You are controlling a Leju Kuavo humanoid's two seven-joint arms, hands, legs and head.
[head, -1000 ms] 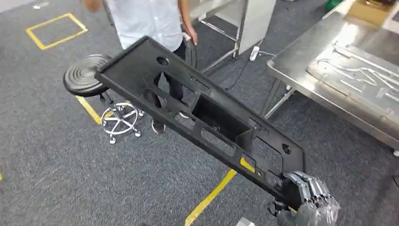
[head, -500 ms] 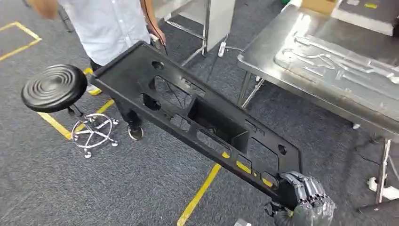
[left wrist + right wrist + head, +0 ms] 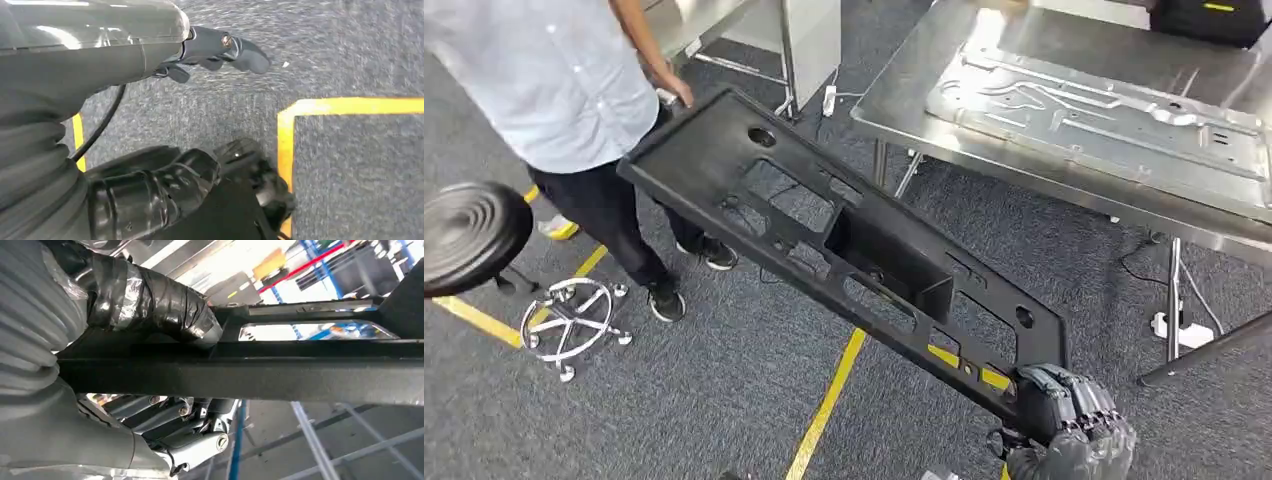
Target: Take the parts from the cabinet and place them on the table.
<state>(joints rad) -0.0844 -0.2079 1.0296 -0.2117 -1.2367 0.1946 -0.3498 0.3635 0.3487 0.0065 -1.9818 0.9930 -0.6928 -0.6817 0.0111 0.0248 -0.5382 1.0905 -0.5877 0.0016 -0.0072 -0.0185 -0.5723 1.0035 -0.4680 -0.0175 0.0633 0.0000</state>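
Your right hand point(image 3: 1074, 425) grips the near end of the long black plastic panel point(image 3: 844, 250), held over grey carpet, its far end beside a person point(image 3: 554, 90); the steel tabletop point(image 3: 904, 95) stands far right. Your left hand point(image 3: 220, 50) hangs with fingers apart.

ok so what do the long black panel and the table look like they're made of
Panel: most likely moulded plastic, matte black. It shows no glare, and it has shaped cut-outs, raised ribs and a recessed box formed in one piece. The right robot hand grips one end.

Table: metal, probably stainless steel, with a brushed silver finish. Its top reflects the lights in broad soft streaks, and its legs are thin and shiny.
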